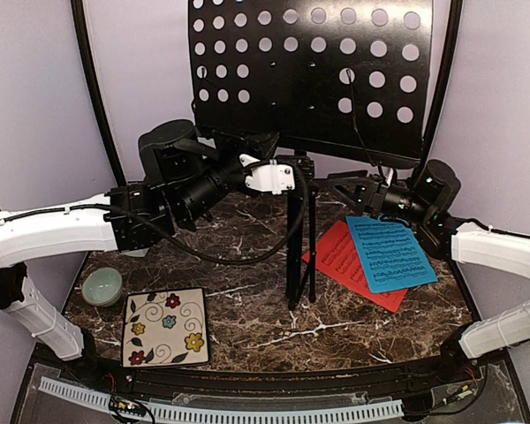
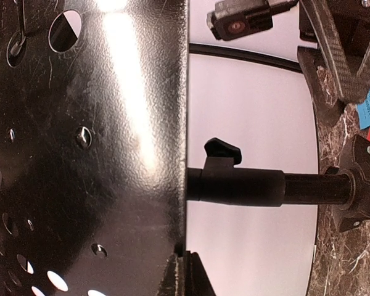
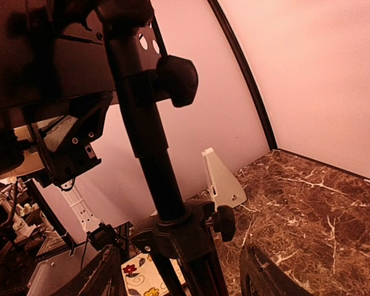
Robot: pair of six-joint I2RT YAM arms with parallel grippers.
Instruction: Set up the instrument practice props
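The black perforated music stand [image 1: 309, 71] stands at the back centre on a pole and thin tripod legs [image 1: 299, 256]. My left gripper [image 1: 287, 168] is shut on the lower edge of the stand's desk [image 2: 111, 154], and its fingertips [image 2: 184, 280] pinch the plate's rim. My right gripper [image 1: 349, 190] is open, with its fingers [image 3: 268, 277] on either side of the pole's tripod collar [image 3: 182, 231], not touching it. The blue sheet [image 1: 390, 253] lies partly over the red sheet [image 1: 340, 261] on the table at the right. The whitish pyramid metronome [image 3: 222, 179] stands left of the stand near the left wall.
A square floral tile [image 1: 166, 327] and a small pale green bowl [image 1: 102, 285] lie at the front left of the marble table [image 1: 247, 309]. Pale walls and curved black frame bars [image 1: 97, 97] close in the back. A knob [image 3: 177, 80] sticks out of the pole.
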